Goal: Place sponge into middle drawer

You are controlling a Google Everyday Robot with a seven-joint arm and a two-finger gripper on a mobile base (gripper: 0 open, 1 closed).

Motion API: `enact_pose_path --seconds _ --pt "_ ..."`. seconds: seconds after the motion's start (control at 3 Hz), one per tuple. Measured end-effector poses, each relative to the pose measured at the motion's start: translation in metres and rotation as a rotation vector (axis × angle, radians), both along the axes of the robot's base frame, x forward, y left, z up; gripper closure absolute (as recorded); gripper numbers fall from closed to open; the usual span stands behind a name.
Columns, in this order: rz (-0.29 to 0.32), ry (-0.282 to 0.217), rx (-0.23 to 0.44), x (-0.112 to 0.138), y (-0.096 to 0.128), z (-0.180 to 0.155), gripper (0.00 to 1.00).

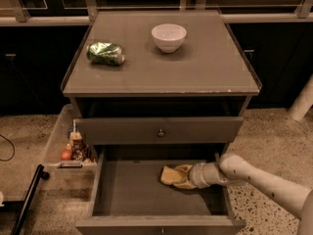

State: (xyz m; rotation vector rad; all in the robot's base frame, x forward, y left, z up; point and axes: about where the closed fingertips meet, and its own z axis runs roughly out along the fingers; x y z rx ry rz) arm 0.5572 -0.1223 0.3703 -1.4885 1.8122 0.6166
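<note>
Where the middle drawer (132,190) stood open at lower centre, the hand (184,176) pinched the sponge (168,175) inside it.

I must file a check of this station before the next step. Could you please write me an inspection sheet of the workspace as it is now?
Surface: cabinet top holds a white bowl, upright, and a green can lying on its side, apart from each other.
Job's things: sponge lies inside the open middle drawer, right of centre.
Clutter: clear bin left of the cabinet, holding small items I cannot identify.
Claw: claw is low inside the middle drawer, at the sponge's right end.
Cables: one dark cable on the floor, far left.
Surroundings: upper drawer closed; speckled floor; white post at right.
</note>
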Motion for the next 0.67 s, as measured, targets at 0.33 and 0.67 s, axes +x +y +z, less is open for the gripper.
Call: enact_pose_path --seconds 0.33,0.67 --pt "0.000 0.000 0.000 0.0000 0.0001 0.0000 0.34" --pt "0.000 0.000 0.000 -0.0001 0.0000 0.0001 0.11"
